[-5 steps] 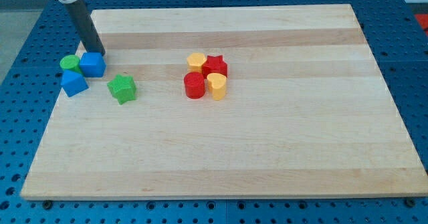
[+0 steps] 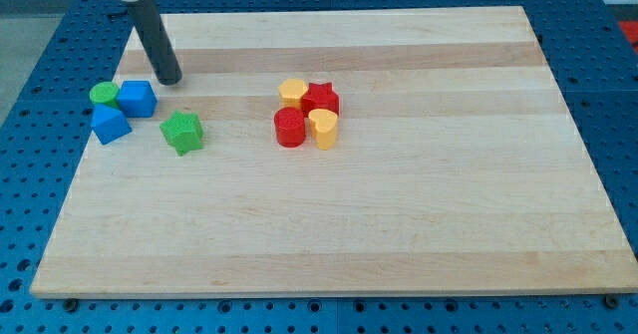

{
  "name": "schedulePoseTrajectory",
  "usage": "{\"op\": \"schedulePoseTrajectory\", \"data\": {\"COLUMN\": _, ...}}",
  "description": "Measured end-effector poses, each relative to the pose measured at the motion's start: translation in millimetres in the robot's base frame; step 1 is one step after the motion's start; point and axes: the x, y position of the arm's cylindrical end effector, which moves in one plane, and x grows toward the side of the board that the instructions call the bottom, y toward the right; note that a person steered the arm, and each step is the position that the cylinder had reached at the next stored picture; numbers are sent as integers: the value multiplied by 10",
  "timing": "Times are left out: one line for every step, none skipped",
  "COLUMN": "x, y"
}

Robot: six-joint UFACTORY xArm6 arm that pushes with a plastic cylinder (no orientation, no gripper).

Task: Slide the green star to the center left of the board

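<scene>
The green star (image 2: pixel 182 133) lies on the wooden board (image 2: pixel 399 224) at the view's left, about mid-height. My tip (image 2: pixel 170 80) rests on the board above the star and a little to its left, apart from it. The tip stands just to the right of and above the blue cube (image 2: pixel 137 98), with a small gap between them.
A green round block (image 2: pixel 102 94) and a second blue block (image 2: pixel 109 125) sit against the blue cube at the board's left edge. Near the centre is a cluster: a yellow block (image 2: pixel 292 91), a red star (image 2: pixel 321 98), a red cylinder (image 2: pixel 290 128), a yellow heart (image 2: pixel 323 128).
My tip has moved to the right, away from the blue cube's top. The blocks have not moved.
</scene>
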Motion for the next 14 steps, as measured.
{"op": "schedulePoseTrajectory", "data": {"x": 150, "y": 284}}
{"op": "schedulePoseTrajectory", "data": {"x": 337, "y": 465}}
{"op": "schedulePoseTrajectory", "data": {"x": 526, "y": 624}}
{"op": "schedulePoseTrajectory", "data": {"x": 720, "y": 706}}
{"op": "schedulePoseTrajectory", "data": {"x": 956, "y": 888}}
{"op": "schedulePoseTrajectory", "data": {"x": 1152, "y": 1013}}
{"op": "schedulePoseTrajectory", "data": {"x": 1224, "y": 858}}
{"op": "schedulePoseTrajectory", "data": {"x": 1197, "y": 403}}
{"op": "schedulePoseTrajectory", "data": {"x": 1149, "y": 86}}
{"op": "schedulePoseTrajectory", "data": {"x": 1147, "y": 84}}
{"op": "schedulePoseTrajectory", "data": {"x": 1164, "y": 416}}
{"op": "schedulePoseTrajectory", "data": {"x": 1160, "y": 685}}
{"op": "schedulePoseTrajectory", "data": {"x": 1068, "y": 727}}
{"op": "schedulePoseTrajectory", "data": {"x": 950, "y": 727}}
